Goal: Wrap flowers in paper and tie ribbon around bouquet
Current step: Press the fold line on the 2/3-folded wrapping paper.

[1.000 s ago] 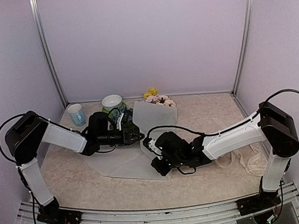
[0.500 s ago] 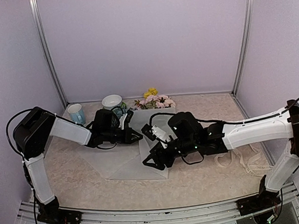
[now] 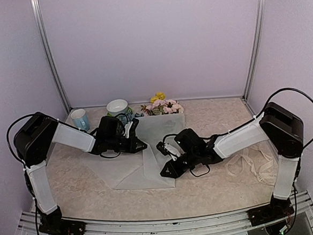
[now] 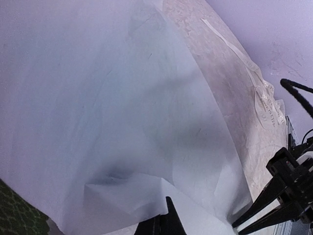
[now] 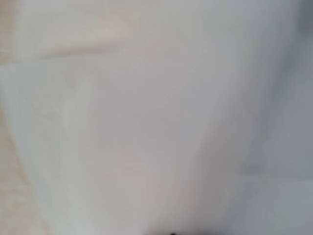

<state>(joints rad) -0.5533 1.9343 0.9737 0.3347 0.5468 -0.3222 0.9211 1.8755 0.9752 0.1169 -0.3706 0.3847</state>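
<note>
Paper (image 3: 149, 169) (one sheet) lies mid-table, a fold pinched in the pressed-together fingers of the left gripper (image 3: 142, 146). The right gripper (image 3: 167, 171) sits at its near right edge, and I cannot tell its grip. One bunch of flowers (image 3: 163, 105) lies beyond, one ribbon (image 3: 251, 167) to the right.

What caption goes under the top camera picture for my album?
Left gripper holds the paper, right gripper low over it; flowers behind, ribbon aside.

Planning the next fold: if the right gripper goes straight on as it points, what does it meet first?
The paper: it fills the wrist view of the right gripper, probably very near, though depth is unclear.
</note>
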